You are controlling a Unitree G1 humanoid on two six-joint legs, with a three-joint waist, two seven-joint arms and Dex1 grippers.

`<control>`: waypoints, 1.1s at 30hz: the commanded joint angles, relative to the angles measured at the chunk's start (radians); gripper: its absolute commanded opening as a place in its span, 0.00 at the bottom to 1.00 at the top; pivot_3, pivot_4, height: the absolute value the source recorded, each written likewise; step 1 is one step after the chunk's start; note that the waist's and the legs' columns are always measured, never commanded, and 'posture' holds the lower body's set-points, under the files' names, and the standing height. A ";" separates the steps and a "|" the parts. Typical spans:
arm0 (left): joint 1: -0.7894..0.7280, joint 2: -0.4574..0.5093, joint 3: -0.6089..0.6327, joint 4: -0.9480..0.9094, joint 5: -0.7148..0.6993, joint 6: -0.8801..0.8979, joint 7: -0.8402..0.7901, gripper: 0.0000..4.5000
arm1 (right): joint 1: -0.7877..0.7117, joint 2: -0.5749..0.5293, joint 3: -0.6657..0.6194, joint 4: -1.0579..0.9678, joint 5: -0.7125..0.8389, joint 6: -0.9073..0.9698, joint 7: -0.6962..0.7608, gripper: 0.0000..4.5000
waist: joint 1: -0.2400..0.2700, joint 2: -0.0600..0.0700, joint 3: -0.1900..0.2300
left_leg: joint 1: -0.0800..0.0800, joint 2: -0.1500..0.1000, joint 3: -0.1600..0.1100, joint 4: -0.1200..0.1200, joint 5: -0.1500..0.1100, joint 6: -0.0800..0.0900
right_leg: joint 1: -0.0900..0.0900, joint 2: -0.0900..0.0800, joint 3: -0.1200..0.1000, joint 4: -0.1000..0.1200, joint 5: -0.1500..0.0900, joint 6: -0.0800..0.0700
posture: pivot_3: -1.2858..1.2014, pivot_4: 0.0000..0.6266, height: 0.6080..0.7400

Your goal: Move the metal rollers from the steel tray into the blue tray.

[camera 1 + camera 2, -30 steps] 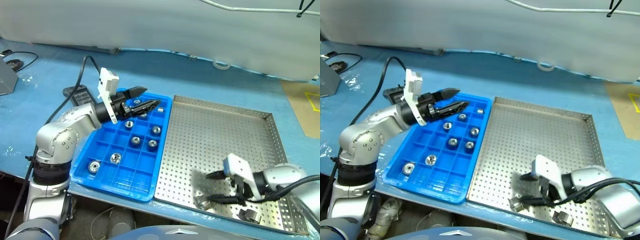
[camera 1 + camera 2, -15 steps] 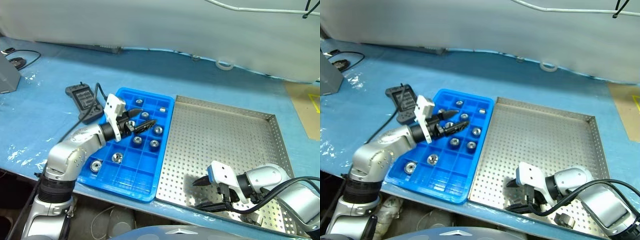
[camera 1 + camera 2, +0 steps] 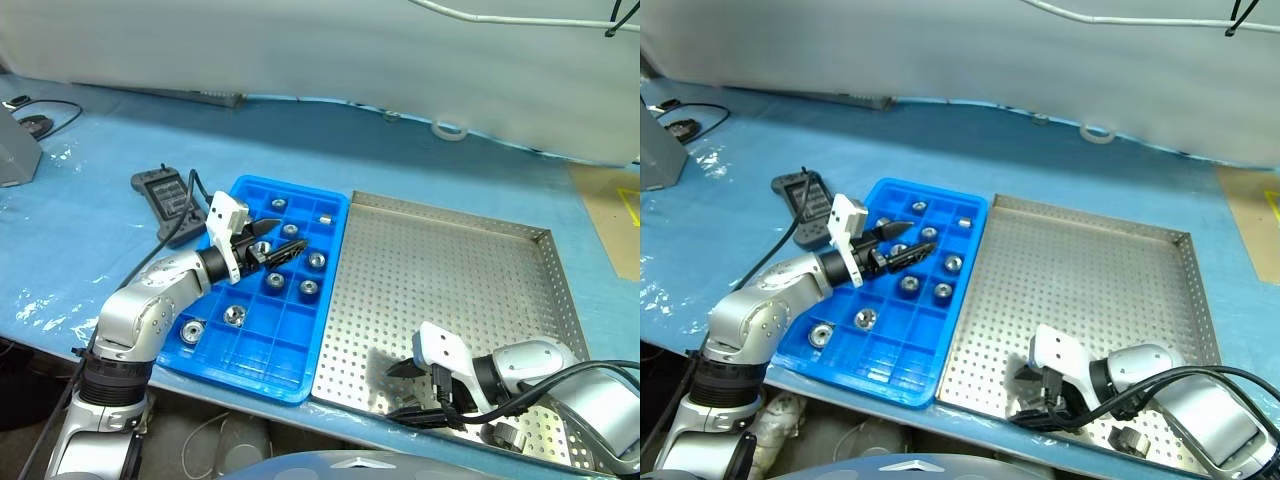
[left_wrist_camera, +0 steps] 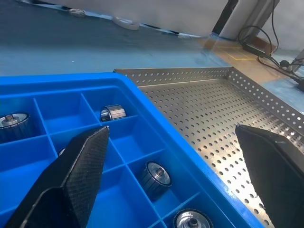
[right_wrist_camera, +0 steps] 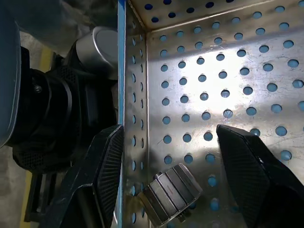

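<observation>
The blue tray (image 3: 262, 348) holds several metal rollers, such as one (image 3: 308, 288) near its middle and one (image 4: 156, 174) in the left wrist view. My left gripper (image 3: 283, 240) hangs low over the tray's far compartments, open and holding nothing. To the right lies the steel tray (image 3: 450, 265). My right gripper (image 3: 402, 393) is down at its near left corner, open. A roller (image 5: 170, 194) lies on the perforated floor between its fingers (image 5: 102, 171), touching neither. Another roller (image 3: 510, 436) lies by the right forearm near the tray's front rim.
A black adapter (image 3: 162, 192) with a cable lies just left of the blue tray. A white ring (image 3: 447, 129) sits at the back by the white sheet. A grey box (image 3: 14, 152) stands at the far left. Both trays sit close to the table's front edge.
My left gripper has sunk from above the blue tray to just over its far compartments, still open. The right gripper has edged left to the steel tray's front corner, around a roller.
</observation>
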 commanded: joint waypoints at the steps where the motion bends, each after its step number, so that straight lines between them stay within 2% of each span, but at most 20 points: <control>1: -0.006 0.003 0.028 -0.030 -0.002 -0.014 -0.002 1.00 | 0.027 -0.007 0.002 -0.033 -0.012 0.007 -0.032 0.72 | 0.000 0.000 0.000 | 0.000 0.000 0.000 0.000 0.000 0.000 | 0.000 0.000 0.000 0.000 0.000 0.000 | 0.51 0.24 1.00; 4: 0.006 0.010 0.032 -0.047 -0.005 -0.008 -0.003 1.00 | 0.048 -0.027 0.028 -0.044 -0.052 -0.007 -0.052 0.72 | 0.000 0.000 0.000 | 0.000 0.000 0.000 0.000 0.000 0.000 | 0.001 0.000 0.000 0.000 0.000 0.000 | 0.51 0.24 1.00; 9: 0.015 0.017 0.033 -0.064 -0.008 -0.003 -0.006 1.00 | 0.047 -0.011 0.009 -0.082 -0.027 0.042 -0.093 0.72 | 0.000 0.001 0.000 | 0.000 0.000 0.000 0.000 0.000 0.000 | 0.001 0.000 0.000 0.000 0.000 0.000 | 0.51 0.24 1.00; 15: 0.010 0.005 0.027 -0.061 -0.016 0.000 -0.009 1.00 | 0.059 0.026 -0.083 -0.176 0.093 0.161 -0.146 0.72 | 0.000 0.001 0.000 | 0.000 0.000 0.000 0.000 0.000 -0.001 | 0.000 0.000 0.000 0.000 0.000 0.000 | 0.50 0.24 1.00; 17: 0.003 -0.001 0.026 -0.052 -0.018 0.004 -0.008 1.00 | 0.002 0.168 -0.214 -0.187 0.371 0.305 -0.256 0.72 | -0.002 0.000 0.000 | 0.000 0.000 0.000 -0.001 0.001 -0.002 | 0.000 0.000 0.000 0.000 0.000 0.000 | 0.50 0.24 1.00; 19: 0.001 -0.005 0.025 -0.048 -0.018 0.005 -0.009 1.00 | -0.039 0.224 -0.276 -0.204 0.498 0.390 -0.314 0.72 | -0.003 0.002 0.001 | 0.001 0.000 0.000 -0.001 0.000 -0.001 | 0.000 0.000 0.000 -0.001 0.000 0.001 | 0.50 0.24 1.00; 24: -0.005 -0.010 0.019 -0.042 -0.006 0.001 -0.014 1.00 | -0.033 0.146 -0.225 -0.258 0.439 0.439 -0.379 0.72 | 0.007 0.004 0.000 | 0.002 -0.002 -0.001 -0.001 0.001 -0.003 | 0.001 0.000 0.001 -0.001 0.000 0.001 | 0.50 0.24 1.00; 27: -0.003 -0.009 0.018 -0.045 -0.004 0.002 -0.014 1.00 | 0.018 0.073 -0.174 -0.269 0.338 0.391 -0.401 0.72 | 0.008 0.004 0.000 | 0.000 -0.002 -0.001 -0.001 0.001 -0.004 | 0.000 0.000 0.001 -0.003 0.003 0.005 | 0.50 0.24 1.00; 33: 0.002 -0.003 0.018 -0.052 -0.001 0.007 -0.020 1.00 | 0.060 0.081 -0.182 -0.312 0.330 0.381 -0.453 0.72 | 0.006 0.004 0.000 | 0.001 -0.002 -0.002 -0.003 0.002 -0.006 | 0.001 0.000 0.002 -0.003 -0.002 0.030 | 0.50 0.24 1.00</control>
